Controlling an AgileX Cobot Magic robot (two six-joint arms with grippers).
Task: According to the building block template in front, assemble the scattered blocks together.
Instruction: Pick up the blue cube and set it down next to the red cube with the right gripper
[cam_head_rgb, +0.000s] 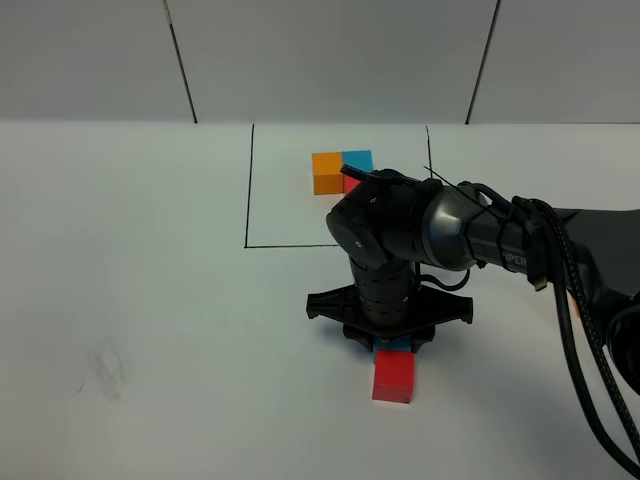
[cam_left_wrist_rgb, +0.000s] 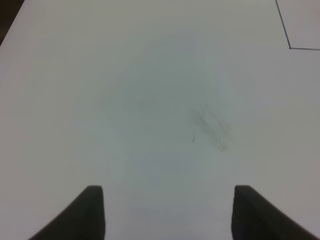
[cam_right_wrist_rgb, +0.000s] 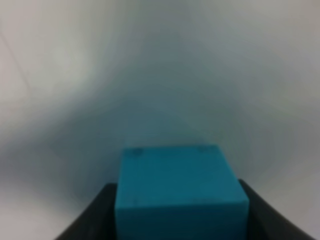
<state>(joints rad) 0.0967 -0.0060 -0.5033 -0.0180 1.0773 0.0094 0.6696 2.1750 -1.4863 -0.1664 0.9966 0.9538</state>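
Observation:
The building block template (cam_head_rgb: 340, 168) lies inside a thin black rectangle (cam_head_rgb: 249, 190) at the back: orange cube (cam_head_rgb: 326, 170), blue cube (cam_head_rgb: 357, 159), and a red cube (cam_head_rgb: 350, 184) partly hidden by my right arm. My right gripper (cam_head_rgb: 392, 345) points down in front of the frame, shut on a loose blue block (cam_head_rgb: 402, 345) that fills the space between the fingers (cam_right_wrist_rgb: 180, 195). A loose red block (cam_head_rgb: 393, 377) sits against the blue one on its near side. My left gripper (cam_left_wrist_rgb: 168, 210) hovers open over bare white table and does not show in the exterior high view.
The right arm (cam_head_rgb: 470, 235) and its black cable (cam_head_rgb: 580, 330) stretch from the right edge across the frame's lower right corner. A faint grey smudge (cam_head_rgb: 105, 365) marks the table at the left (cam_left_wrist_rgb: 212, 127). A corner of the black line (cam_left_wrist_rgb: 290, 35) shows in the left wrist view.

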